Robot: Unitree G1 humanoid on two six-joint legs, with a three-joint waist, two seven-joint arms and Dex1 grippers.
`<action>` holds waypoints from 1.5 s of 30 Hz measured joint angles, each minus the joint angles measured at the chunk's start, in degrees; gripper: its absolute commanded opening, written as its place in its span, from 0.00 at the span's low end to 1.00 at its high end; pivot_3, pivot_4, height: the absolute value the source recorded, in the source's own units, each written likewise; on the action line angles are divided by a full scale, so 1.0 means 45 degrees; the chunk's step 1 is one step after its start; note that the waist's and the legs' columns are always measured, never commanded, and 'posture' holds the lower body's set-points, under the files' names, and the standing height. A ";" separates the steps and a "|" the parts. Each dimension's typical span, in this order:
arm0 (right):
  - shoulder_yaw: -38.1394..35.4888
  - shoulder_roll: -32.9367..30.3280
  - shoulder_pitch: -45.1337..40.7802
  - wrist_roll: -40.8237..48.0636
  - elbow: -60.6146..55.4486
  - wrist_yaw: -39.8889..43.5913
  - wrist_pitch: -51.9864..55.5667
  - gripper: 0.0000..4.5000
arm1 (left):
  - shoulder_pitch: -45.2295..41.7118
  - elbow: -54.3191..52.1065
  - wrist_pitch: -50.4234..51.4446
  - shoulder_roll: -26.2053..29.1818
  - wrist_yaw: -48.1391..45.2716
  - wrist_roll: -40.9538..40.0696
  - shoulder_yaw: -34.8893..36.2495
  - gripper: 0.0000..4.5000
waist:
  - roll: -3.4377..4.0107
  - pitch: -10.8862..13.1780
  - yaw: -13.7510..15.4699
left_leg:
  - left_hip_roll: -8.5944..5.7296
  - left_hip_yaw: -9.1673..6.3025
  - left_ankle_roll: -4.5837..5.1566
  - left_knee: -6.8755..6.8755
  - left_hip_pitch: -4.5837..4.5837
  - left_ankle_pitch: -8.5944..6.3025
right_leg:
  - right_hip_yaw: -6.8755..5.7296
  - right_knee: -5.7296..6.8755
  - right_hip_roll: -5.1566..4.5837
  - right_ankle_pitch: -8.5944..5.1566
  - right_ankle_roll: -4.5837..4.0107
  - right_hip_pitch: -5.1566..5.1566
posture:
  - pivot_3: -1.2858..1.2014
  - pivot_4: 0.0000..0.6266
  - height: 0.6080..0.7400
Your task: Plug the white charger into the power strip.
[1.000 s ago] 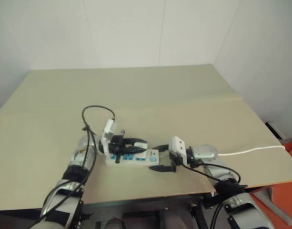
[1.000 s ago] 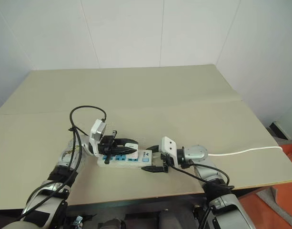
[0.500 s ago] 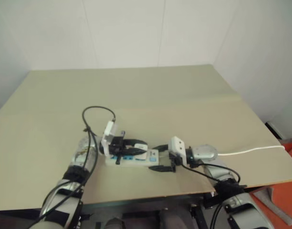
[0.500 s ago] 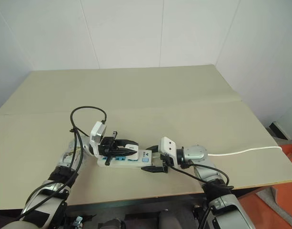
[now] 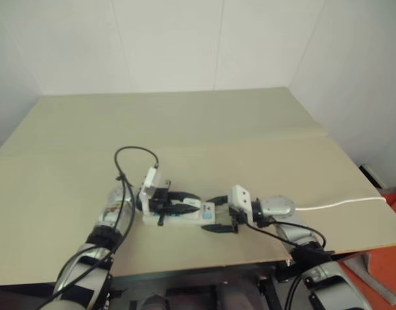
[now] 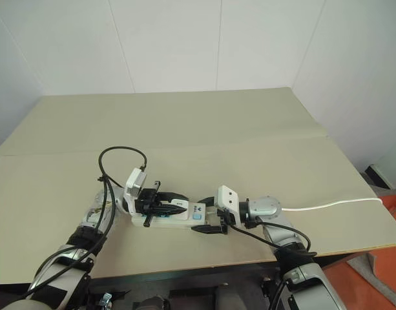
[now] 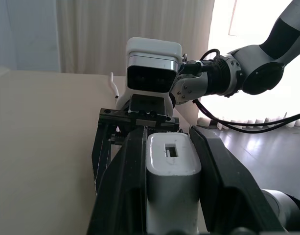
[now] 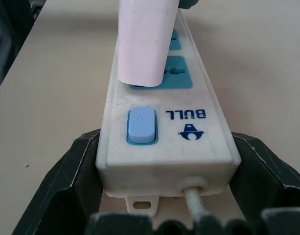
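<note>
Your left gripper (image 6: 175,205) has its jaws pinched on the white charger (image 7: 172,171), one black finger (image 7: 126,191) pressed against each side of the block. The charger sits over the power strip (image 8: 165,129), which lies flat on the tabletop (image 6: 185,129) near its front edge. In the right wrist view you see the charger standing on the blue socket face nearest the switch (image 8: 140,125), its lower end touching that face; whether its pins are fully seated you cannot tell.

Your right gripper (image 6: 209,219) is at the switch end of the strip, jaws spread wide with one black finger (image 8: 57,196) along each long side of the bar, close against the casing. The thin white cord (image 6: 333,205) leaves that end, passes between those fingers and trails off across the tabletop toward the right edge. The two grippers point at each other along the strip, near but not touching
</note>
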 measured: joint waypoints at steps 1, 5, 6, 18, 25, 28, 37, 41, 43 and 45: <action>0.0003 0.0002 0.0000 0.0000 0.0000 -0.0006 0.0000 0.77 | 0.0004 0.0078 -0.0009 -0.0032 -0.0014 -0.0002 0.0058 0.23 | 0.0000 0.0000 -0.0001 | 0.0001 0.0000 0.0000 0.0000 0.0000 0.0000 | -0.0001 0.0000 0.0001 0.0000 0.0000 0.0000 | 0.52 0.24 1.00; 0.0036 0.0015 -0.0001 -0.0001 0.0001 -0.0047 -0.0008 0.77 | 0.0097 0.0141 -0.0289 -0.0034 -0.0023 0.0002 0.0144 0.23 | 0.0000 -0.0001 -0.0011 | 0.0002 0.0000 0.0000 -0.0002 0.0003 0.0000 | 0.0001 0.0000 0.0004 0.0000 0.0000 0.0000 | 0.52 0.24 1.00; 0.0051 0.0018 0.0000 -0.0003 0.0001 -0.0070 -0.0012 0.77 | 0.0165 0.0139 -0.0364 -0.0033 -0.0023 0.0002 0.0208 0.23 | 0.0000 -0.0004 -0.0014 | 0.0004 0.0001 0.0000 -0.0004 0.0008 0.0000 | 0.0003 0.0000 0.0005 0.0000 0.0000 0.0002 | 0.52 0.24 1.00; 0.0186 0.0237 -0.0066 -0.0046 0.0232 -0.0240 -0.0236 0.77 | 0.0484 0.0019 -0.0895 0.0228 -0.0026 0.0048 0.0403 0.23 | -0.0001 -0.0053 -0.0039 | 0.0020 0.0005 0.0000 -0.0012 0.0032 0.0000 | 0.0021 0.0001 0.0035 -0.0002 -0.0002 0.0008 | 0.52 0.24 1.00; 0.0251 0.0262 -0.0065 -0.0105 0.0259 -0.0291 -0.0299 0.77 | 0.0513 0.0032 -0.1402 0.0479 -0.0010 0.0068 -0.0048 0.23 | 0.0003 -0.0097 -0.0046 | 0.0037 0.0009 0.0001 -0.0023 0.0041 -0.0001 | 0.0025 0.0001 0.0055 -0.0008 -0.0012 0.0010 | 0.52 0.24 1.00; 0.0264 0.0262 -0.0044 -0.0117 0.0248 -0.0312 -0.0300 0.77 | 0.0498 0.0151 -0.1680 0.0483 -0.0024 0.0118 -0.0101 0.23 | 0.0005 -0.0119 -0.0047 | 0.0038 0.0013 0.0002 -0.0026 0.0043 -0.0001 | 0.0028 0.0000 0.0056 -0.0011 -0.0015 0.0010 | 0.52 0.24 1.00; 0.0427 0.0258 0.0010 -0.0137 0.0251 -0.0571 -0.0298 0.77 | 0.0464 0.0491 -0.1977 0.0482 -0.0027 0.0119 -0.0178 0.23 | 0.0027 -0.0191 -0.0047 | 0.0042 0.0016 0.0002 -0.0036 0.0055 -0.0001 | 0.0030 0.0000 0.0064 -0.0035 -0.0044 0.0062 | 0.52 0.24 1.00; 0.0515 0.0254 0.0007 -0.0154 0.0278 -0.0640 -0.0298 0.77 | 0.0468 0.0588 -0.1875 0.0479 -0.0027 0.0119 -0.0175 0.39 | 0.0031 -0.0193 -0.0046 | 0.0053 0.0015 0.0009 -0.0058 0.0157 -0.0006 | 0.0026 -0.0003 0.0076 -0.0060 -0.0073 0.0140 | 0.52 0.24 1.00; 0.0570 0.0235 0.0033 -0.0162 0.0276 -0.0643 -0.0302 0.77 | 0.0426 0.1125 -0.1812 0.0673 -0.0028 0.0585 0.0056 0.51 | 0.0044 -0.0199 -0.0055 | 0.0052 0.0022 0.0048 -0.0071 0.0230 -0.0030 | 0.0030 -0.0006 0.0077 -0.0084 -0.0085 0.0212 | 0.52 0.24 1.00; 0.0571 0.0174 0.0037 -0.0153 0.0281 -0.0634 -0.0302 0.77 | 0.0409 0.1401 -0.1722 0.0746 -0.0028 0.0741 0.0486 0.67 | 0.0084 -0.0221 -0.0030 | 0.0049 0.0022 0.0051 -0.0071 0.0244 -0.0033 | 0.0028 -0.0008 0.0074 -0.0090 -0.0081 0.0213 | 0.52 0.24 1.00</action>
